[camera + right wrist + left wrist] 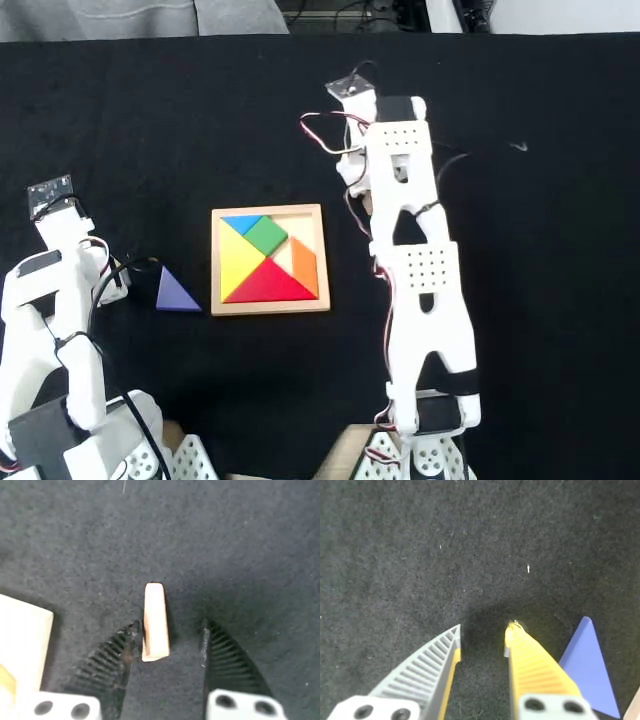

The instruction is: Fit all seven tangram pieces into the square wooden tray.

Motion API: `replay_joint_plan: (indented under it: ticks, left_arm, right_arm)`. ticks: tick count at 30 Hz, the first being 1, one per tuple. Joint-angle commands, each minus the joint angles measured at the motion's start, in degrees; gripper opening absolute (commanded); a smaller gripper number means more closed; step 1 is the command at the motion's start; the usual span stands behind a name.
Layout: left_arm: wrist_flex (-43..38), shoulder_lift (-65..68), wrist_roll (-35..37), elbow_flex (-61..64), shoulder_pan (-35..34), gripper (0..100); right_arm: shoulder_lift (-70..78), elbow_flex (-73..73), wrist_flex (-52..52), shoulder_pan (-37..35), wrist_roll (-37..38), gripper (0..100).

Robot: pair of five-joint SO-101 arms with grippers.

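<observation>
On the black worktop point(520, 250), between the two claws, lies one square wooden tray point(270, 309) holding five pieces point(268, 283), so fetching the last two seems the step in hand. The right claw point(169, 626), spread, straddles one pale piece point(155, 620) standing on edge and next needs to close on it. The left claw point(485, 626), spread and empty, has one purple triangle point(587, 670) just beside its yellow finger point(535, 670).

black felt-like cloth point(530, 300) is covering the tabletop, lying flat and carrying pale lint specks point(528, 568). grey fabric point(140, 15) is showing beyond the far edge at one corner. dark cables point(345, 12) are trailing beside it. a white surface point(565, 14) is lying past them. a light wooden board point(335, 460) is peeking out at the near edge.
</observation>
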Motion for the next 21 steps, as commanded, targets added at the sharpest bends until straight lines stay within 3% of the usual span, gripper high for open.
replay_joint_plan:
  ticks: [1,12,15,21]
  left_arm:
    - [-0.88,-1.58,0.26,-0.22,-0.40,15]
    - [-0.88,-1.58,0.26,-0.31,-0.40,15]
    - [-0.88,-1.58,0.26,-0.31,-0.40,15]
    - [-0.88,-1.58,0.26,-0.31,-0.40,15]
  right_arm:
    - [-0.75,-0.48,1.67,-0.70,0.44,14.7]
    - [-1.27,-4.09,2.11,-1.05,0.09,0.9]
    - [-2.51,-3.91,2.20,-1.05,0.00,1.0]
    - [-16.84,9.89,2.20,-2.11,-5.10,1.0]
